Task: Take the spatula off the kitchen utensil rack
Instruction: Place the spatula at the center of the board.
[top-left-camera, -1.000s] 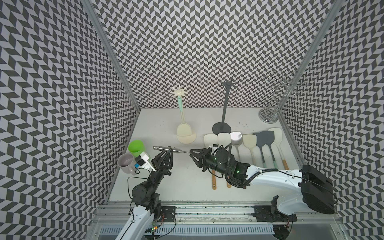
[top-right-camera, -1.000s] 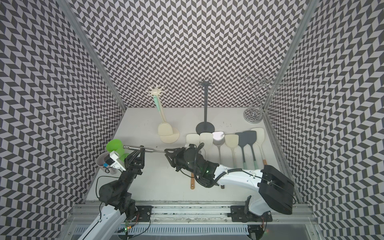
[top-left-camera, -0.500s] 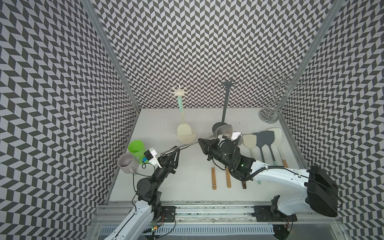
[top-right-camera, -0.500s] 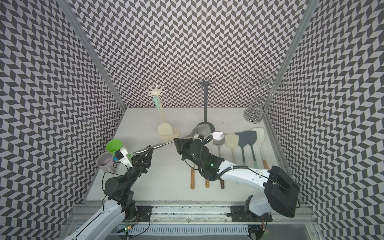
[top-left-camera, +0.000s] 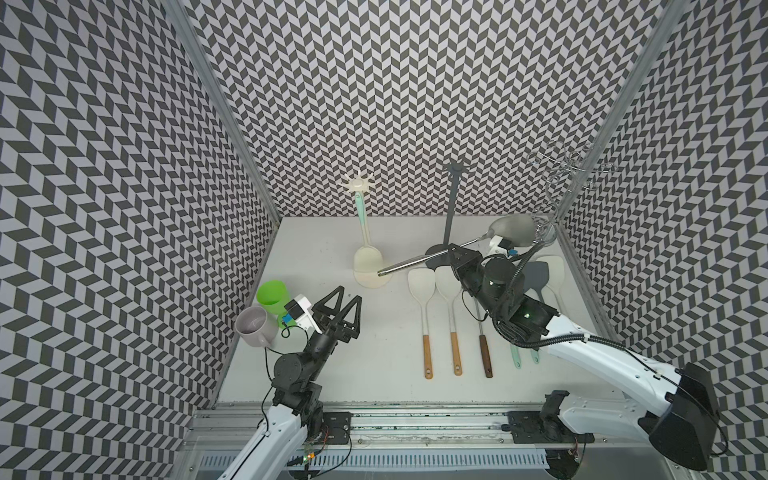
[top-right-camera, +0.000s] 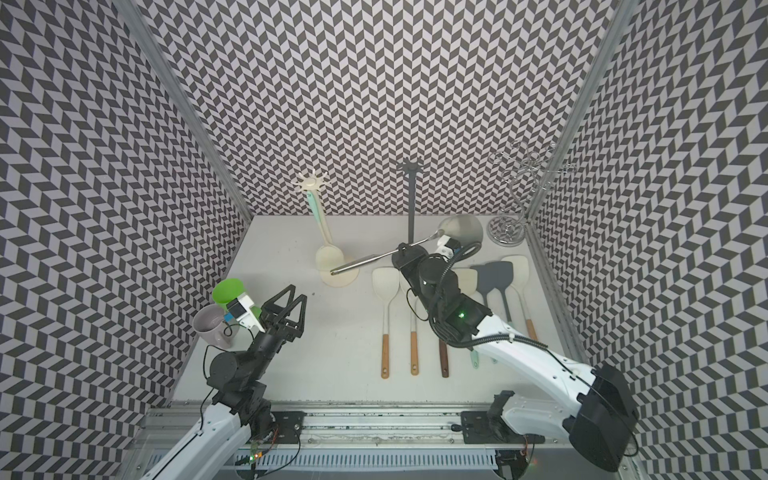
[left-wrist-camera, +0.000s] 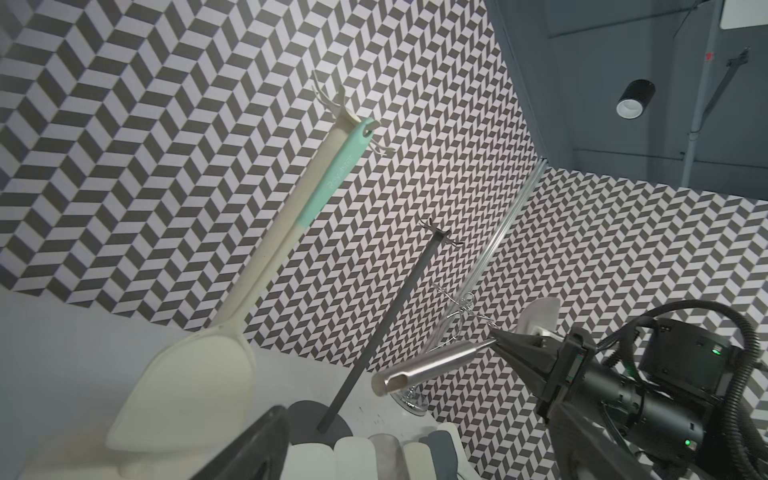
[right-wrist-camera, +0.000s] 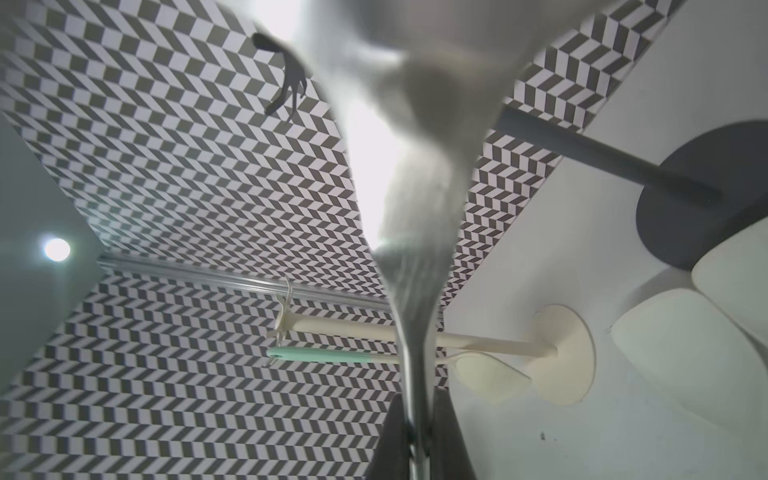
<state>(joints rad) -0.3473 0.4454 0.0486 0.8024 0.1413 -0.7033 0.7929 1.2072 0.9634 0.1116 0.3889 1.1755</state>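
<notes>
The right hand (top-left-camera: 451, 249) is clenched on the steel-handled spatula (top-left-camera: 409, 264), aloft beside the black rack (top-left-camera: 451, 208). The left hand (top-left-camera: 347, 296) gapes, empty. Removal looks done; next, likely laying it into the spatula row (top-left-camera: 422, 286) on the table (top-left-camera: 374, 353).

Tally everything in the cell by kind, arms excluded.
Spatulas lying on the table: 7
Spatula hanging on the cream rack: 1
Steel spatula in the right gripper: 1
Utensil racks: 3 (cream rack, dark grey rack, chrome wire rack)
Cups: 2 (green cup, grey mug)
Total: 14
</notes>
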